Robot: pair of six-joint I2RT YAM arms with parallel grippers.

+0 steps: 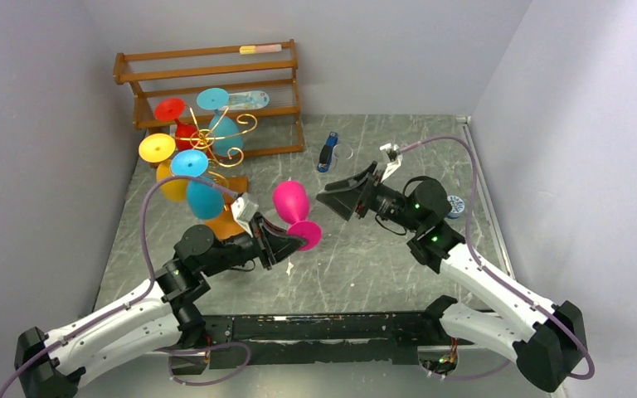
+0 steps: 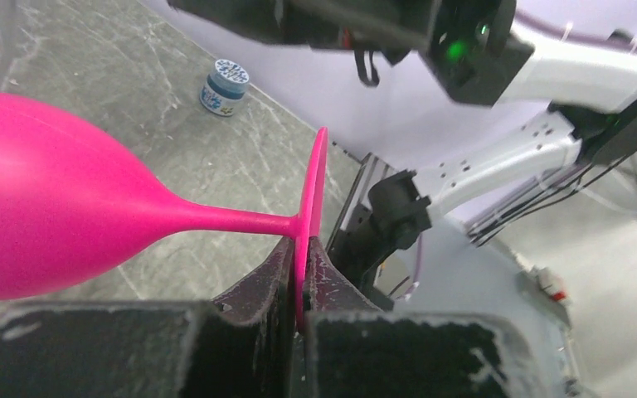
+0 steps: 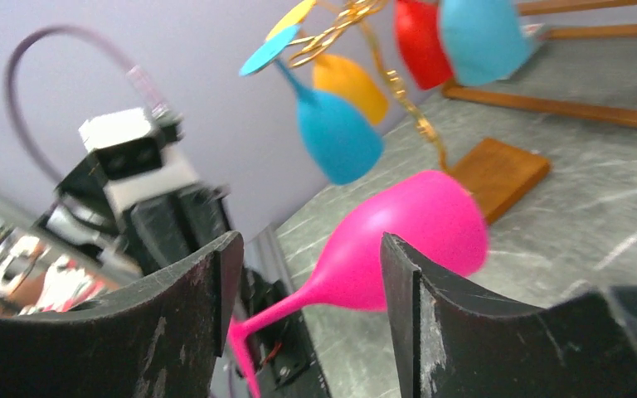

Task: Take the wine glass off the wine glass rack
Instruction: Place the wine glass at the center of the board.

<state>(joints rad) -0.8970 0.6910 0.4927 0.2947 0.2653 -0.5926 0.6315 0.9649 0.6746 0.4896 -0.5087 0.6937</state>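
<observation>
My left gripper point(image 1: 292, 243) is shut on the round foot of a pink wine glass point(image 1: 292, 202), held off the rack above the table. The foot sits clamped between the fingers point(image 2: 265, 282) in the left wrist view, where the pink glass point(image 2: 58, 220) lies sideways. My right gripper point(image 1: 337, 199) is open, just right of the pink bowl and not touching it; the glass point(image 3: 415, 228) shows between its fingers. The gold wire rack point(image 1: 216, 137) on its orange-brown base point(image 1: 226, 222) still carries blue point(image 1: 203, 195), yellow point(image 1: 159, 149), red point(image 1: 174, 112) and light blue point(image 1: 224, 133) glasses.
A brown slatted shelf rack point(image 1: 207, 70) stands at the back left against the wall. A blue object point(image 1: 327, 152) lies mid-back on the table, and a small blue-lidded jar point(image 1: 454, 205) sits by the right arm.
</observation>
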